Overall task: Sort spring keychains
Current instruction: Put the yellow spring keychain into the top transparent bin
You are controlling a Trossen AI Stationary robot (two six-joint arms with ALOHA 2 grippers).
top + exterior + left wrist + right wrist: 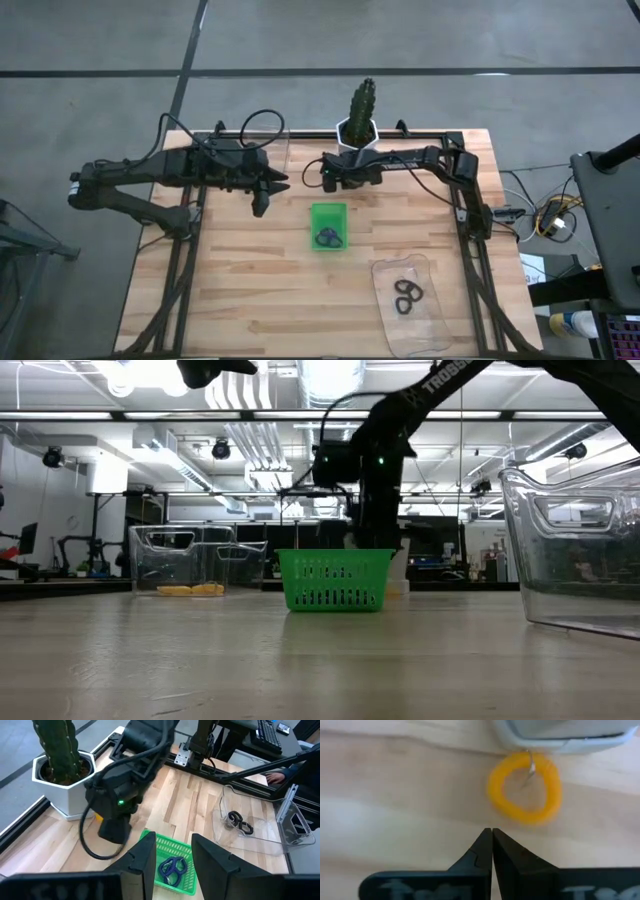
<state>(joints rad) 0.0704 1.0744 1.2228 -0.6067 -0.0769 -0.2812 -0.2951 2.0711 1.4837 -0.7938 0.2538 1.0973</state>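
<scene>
Orange coiled keychain (524, 788), metal clip

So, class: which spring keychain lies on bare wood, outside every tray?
The orange keychain, just ahead of the shut right gripper. The purple ones sit in the green tray, the black ones in a clear tray.

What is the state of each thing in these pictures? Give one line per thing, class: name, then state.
Left gripper: open, high to the left of the green tray.
Right gripper: shut, empty, by the cactus pot.
Orange keychain: loose on the wood, beside the white cactus pot.
Green tray: holds purple keychains.
Near clear tray: holds black keychains.
Far clear tray: holds orange pieces.
</scene>
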